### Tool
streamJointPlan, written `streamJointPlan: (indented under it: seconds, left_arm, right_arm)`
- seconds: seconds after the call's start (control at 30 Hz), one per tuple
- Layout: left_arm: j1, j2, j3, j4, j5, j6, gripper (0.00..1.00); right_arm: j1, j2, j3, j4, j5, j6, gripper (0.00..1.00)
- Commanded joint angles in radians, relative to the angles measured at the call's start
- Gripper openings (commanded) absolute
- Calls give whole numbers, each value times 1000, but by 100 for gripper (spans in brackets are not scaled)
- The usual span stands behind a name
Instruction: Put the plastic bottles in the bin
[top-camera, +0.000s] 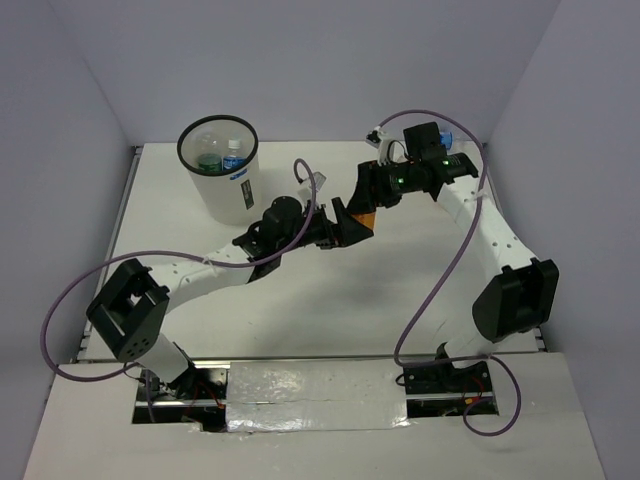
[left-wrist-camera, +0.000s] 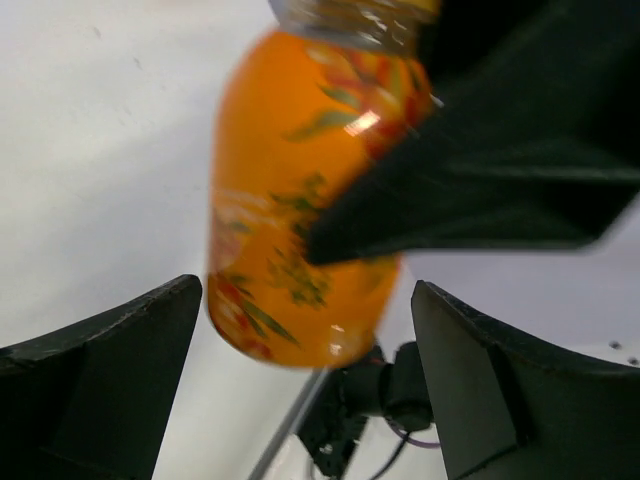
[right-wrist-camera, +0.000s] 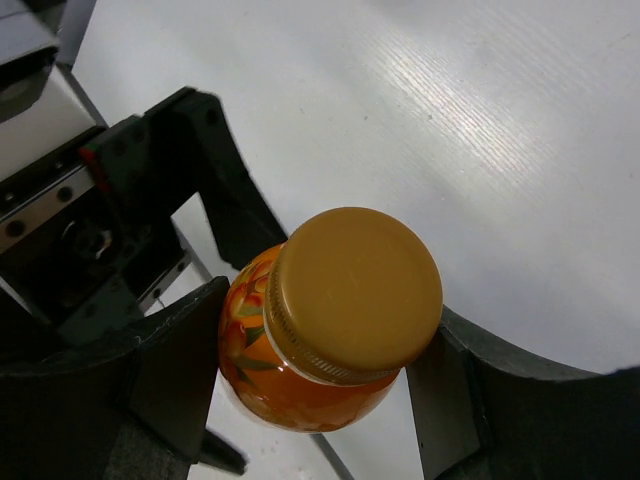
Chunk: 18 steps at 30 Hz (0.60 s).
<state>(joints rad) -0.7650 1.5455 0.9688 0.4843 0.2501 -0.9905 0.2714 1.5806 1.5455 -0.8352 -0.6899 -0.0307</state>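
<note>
Item 1, right gripper (right-wrist-camera: 330, 325): clenched on a squat plastic bottle of orange liquid with an orange screw cap (right-wrist-camera: 350, 290). One black finger (right-wrist-camera: 180, 370) presses on each side of its body, just below the cap.

Item 2, left gripper (left-wrist-camera: 305, 295): released. Its two black fingers (left-wrist-camera: 100, 370) are spread wide on either side of the same bottle's lower end, with a gap on both sides (I can make out no contact on the left wrist feed).

Item 3, location of the held bottle: on my overhead feed the two grippers meet nose to nose to the right of the bin, near it but not touching it. The bottle shows there only as an orange sliver between them. I cannot tell how far it sits above the white table (top-camera: 300, 310).

Item 4, white cylindrical bin with a black rim (top-camera: 225, 200): upright, with a small dark label on the side facing the grippers. Inside it, side by side, are a clear bottle with a green label (top-camera: 208, 162) and a clear bottle with a blue label (top-camera: 234, 158).

Item 5, small blue-capped object (top-camera: 446, 134): well to the right of the bin, behind the right arm's wrist, and too small to identify.
</note>
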Motion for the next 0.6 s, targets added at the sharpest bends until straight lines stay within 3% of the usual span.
streamJointPlan:
  seconds: [0.0,0.2,0.47,0.57]
  left_arm:
    - [-10,11,80,-81,-77,82,99]
    - [-30,-12,93,-171,-143,153,97]
    - [-39,-24,47,26,-31,184,84]
    - [-40,-28,34,57,-2,193,79]
  right_arm:
    - [9,-71,-10,39,-42,9,27]
    - [6,-105,-27,25,-100,-57,28]
    - [14,-76,-35,2,-186,-69,29]
    - [22,-74,-38,4,-185,-72,35]
